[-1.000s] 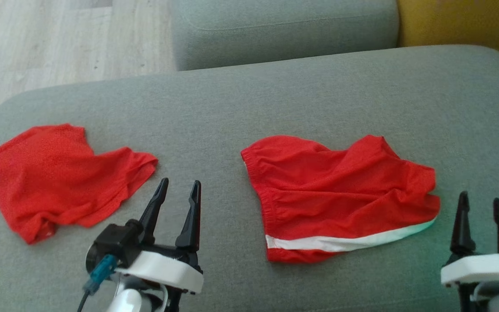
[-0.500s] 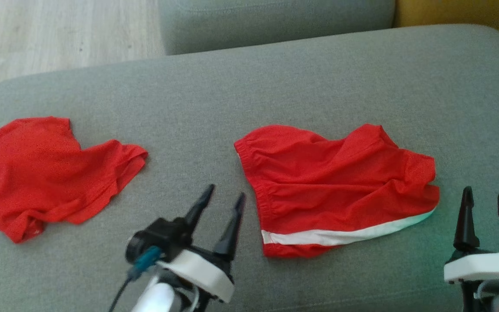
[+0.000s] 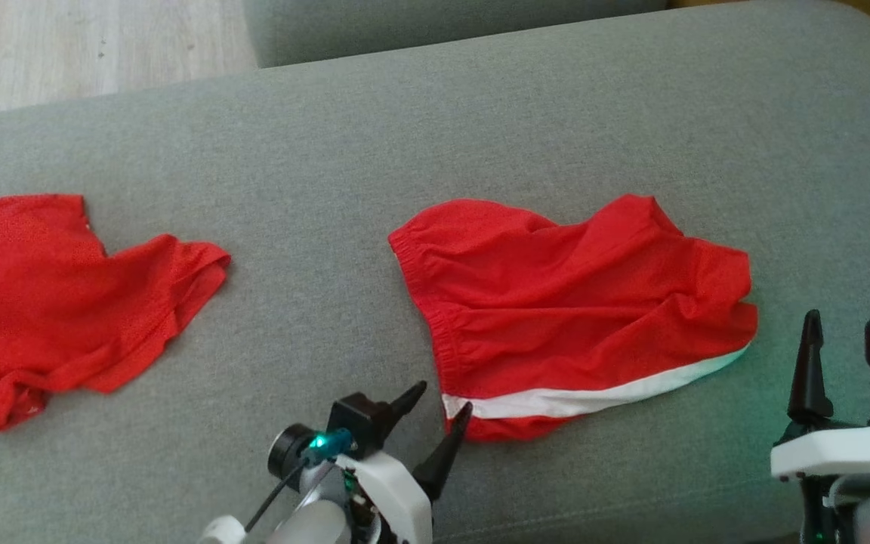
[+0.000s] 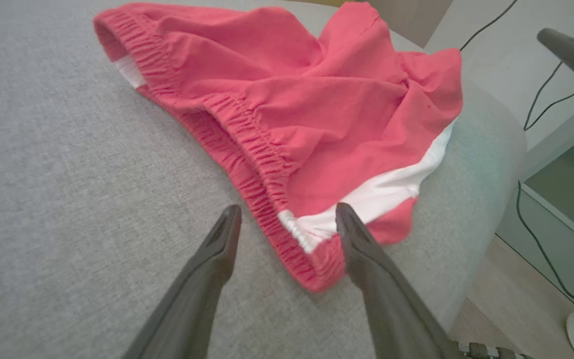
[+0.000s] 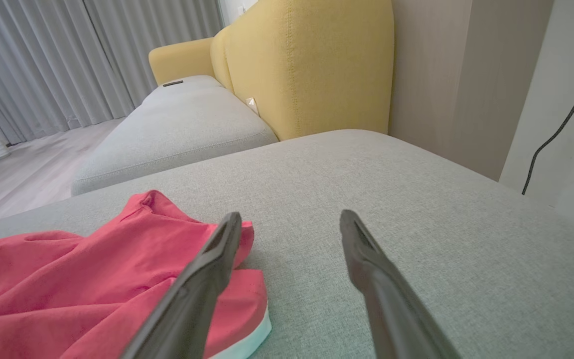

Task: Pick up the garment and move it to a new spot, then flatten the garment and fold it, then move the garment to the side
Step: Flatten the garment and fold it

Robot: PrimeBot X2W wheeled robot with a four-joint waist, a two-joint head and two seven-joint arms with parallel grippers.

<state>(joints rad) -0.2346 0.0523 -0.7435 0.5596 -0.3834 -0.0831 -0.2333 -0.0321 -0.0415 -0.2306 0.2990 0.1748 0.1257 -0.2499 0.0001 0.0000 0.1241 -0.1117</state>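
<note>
Red shorts [image 3: 571, 302], white stripe [image 3: 593, 398], grey sofa [image 3: 480, 113]

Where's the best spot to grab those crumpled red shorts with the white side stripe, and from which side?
Probably the near corner of the gathered elastic waistband, where the white stripe ends. It stands thicker than the flat cloth and is the part of the red shorts closest to the open left gripper, so come in from the robot's left, a finger on each side.
</note>
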